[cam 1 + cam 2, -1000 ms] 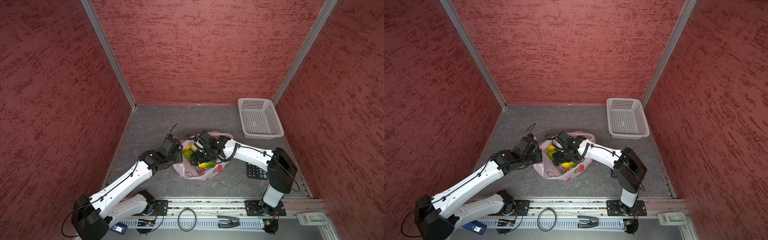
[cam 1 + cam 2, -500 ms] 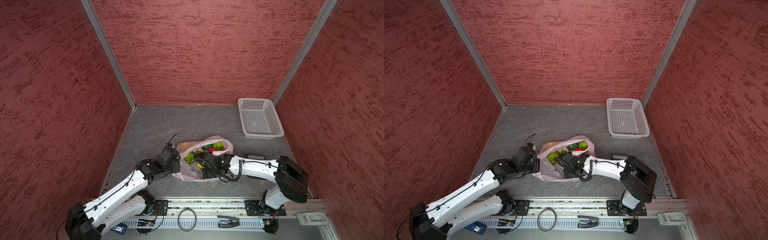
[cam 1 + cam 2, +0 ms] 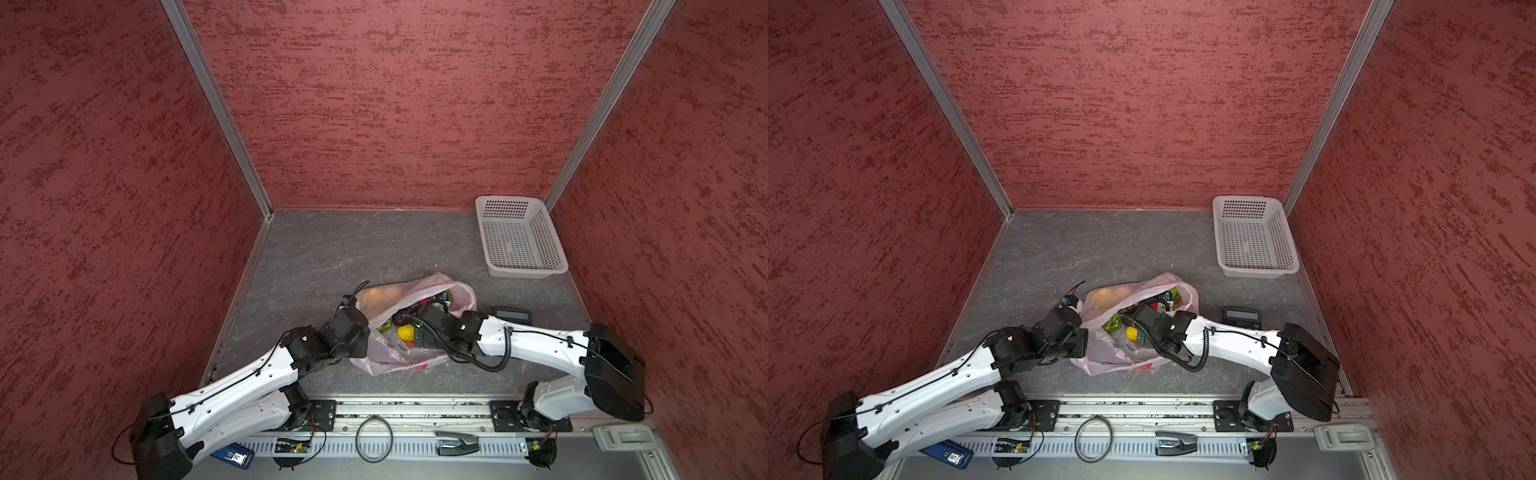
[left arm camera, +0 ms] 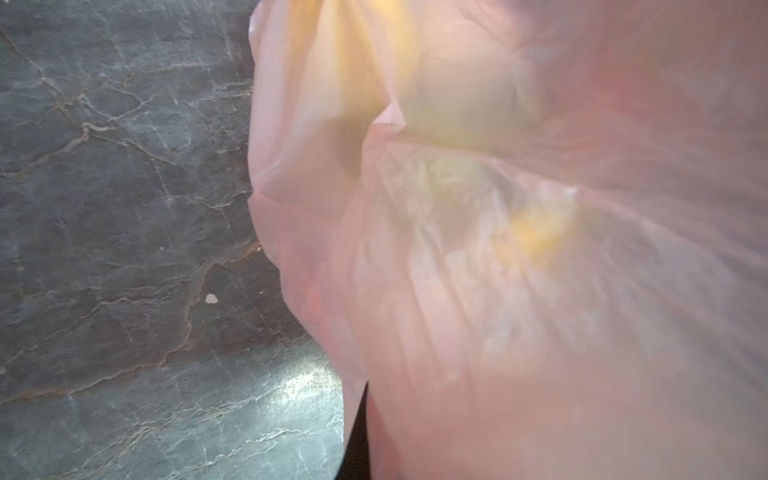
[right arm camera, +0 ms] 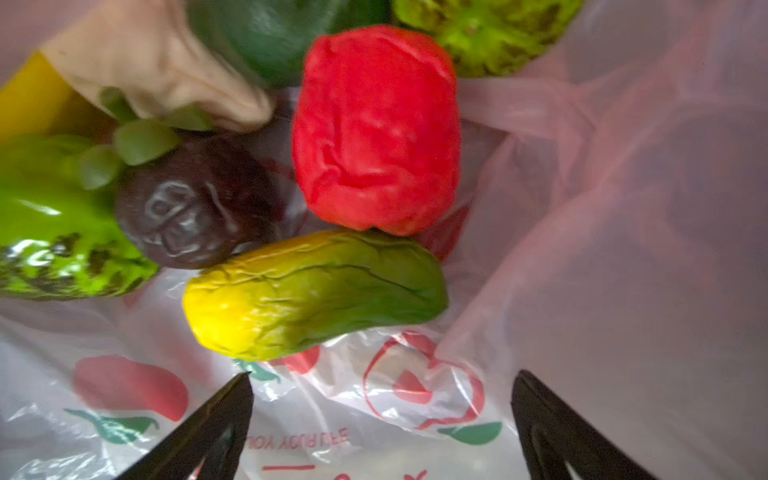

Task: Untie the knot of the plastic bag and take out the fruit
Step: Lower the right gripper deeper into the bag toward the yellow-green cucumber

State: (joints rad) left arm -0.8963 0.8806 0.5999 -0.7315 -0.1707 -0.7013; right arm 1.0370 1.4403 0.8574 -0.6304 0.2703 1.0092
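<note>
1. Near the front edge of the grey table, between the two arms, lies the pale pink bag. Its mouth is open and faces up in both top views.
2. The fruit sits inside the bag, and yellow, green and red pieces show through the opening.
3. The left gripper is at the bag's left edge and is closed on the plastic. In the left wrist view, taut pink folds fill most of the frame, with blurred yellow shapes behind them.
4. The right gripper reaches into the bag's mouth from the right. Its jaws are spread wide and hold nothing, and its two black fingertips hover over the bag's printed inner wall.
5. In the right wrist view, a yellow-green piece lies nearest the fingertips.
6. A red piece touches it.
7. A dark purple piece touches the yellow-green piece too and sits beside a bumpy green one.
8. Cream, dark green and yellow pieces lie beyond them.
9. A white basket stands in the far right corner, well apart from the bag.
10. A dark calculator lies just right of the bag.
</note>
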